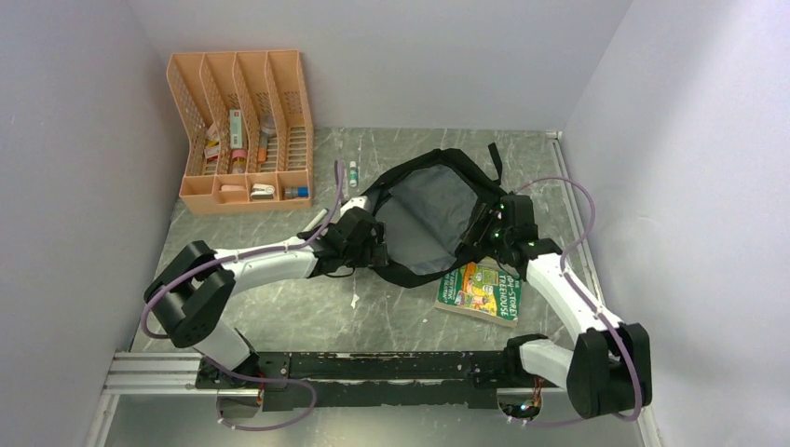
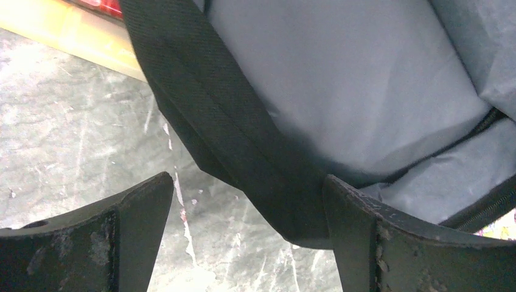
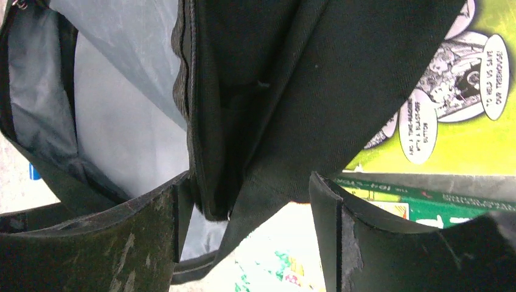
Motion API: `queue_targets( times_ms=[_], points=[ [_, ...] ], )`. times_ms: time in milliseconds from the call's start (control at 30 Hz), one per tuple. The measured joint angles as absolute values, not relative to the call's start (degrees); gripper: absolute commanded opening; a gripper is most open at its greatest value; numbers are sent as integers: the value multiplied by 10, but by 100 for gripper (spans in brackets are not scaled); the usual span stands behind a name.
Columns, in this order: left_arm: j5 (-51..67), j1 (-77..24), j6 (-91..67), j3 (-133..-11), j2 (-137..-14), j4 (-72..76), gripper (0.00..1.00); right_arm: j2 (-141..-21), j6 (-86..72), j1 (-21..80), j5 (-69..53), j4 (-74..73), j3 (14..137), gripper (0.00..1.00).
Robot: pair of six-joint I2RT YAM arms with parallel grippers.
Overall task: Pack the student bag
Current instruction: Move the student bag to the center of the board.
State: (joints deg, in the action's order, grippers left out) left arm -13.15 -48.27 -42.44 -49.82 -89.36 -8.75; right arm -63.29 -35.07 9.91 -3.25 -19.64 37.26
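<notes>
The student bag (image 1: 438, 209) lies open in the middle of the table, black outside with grey lining (image 2: 353, 79) showing. My left gripper (image 1: 368, 244) is at the bag's left rim. In the left wrist view its jaws (image 2: 248, 182) stand wide open, and the black rim (image 2: 231, 121) runs between them, against the right finger. My right gripper (image 1: 489, 233) is at the bag's right rim. Its jaws (image 3: 248, 182) are open around a fold of black fabric (image 3: 316, 73), with a bright gap beside the right finger (image 3: 341, 231).
A green comic-cover book (image 1: 480, 289) lies flat just in front of the bag's right side, partly under it (image 3: 474, 121). An orange mesh organiser (image 1: 240, 130) with small items stands at the back left. A small tube (image 1: 352, 174) lies beside the bag.
</notes>
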Motion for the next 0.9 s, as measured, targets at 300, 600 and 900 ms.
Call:
queue_targets(
  times_ms=[300,600,900],
  points=[
    [-116,-465,-411,-510,-927,-81,73,-713,-344,99,-21,-165,416,50],
    [-86,-462,-387,-512,-947,-68,26,-735,-337,99,-6,-148,418,0],
    [-42,-462,-366,-566,-947,-82,5,-694,-344,98,-5,-140,442,0]
  ],
)
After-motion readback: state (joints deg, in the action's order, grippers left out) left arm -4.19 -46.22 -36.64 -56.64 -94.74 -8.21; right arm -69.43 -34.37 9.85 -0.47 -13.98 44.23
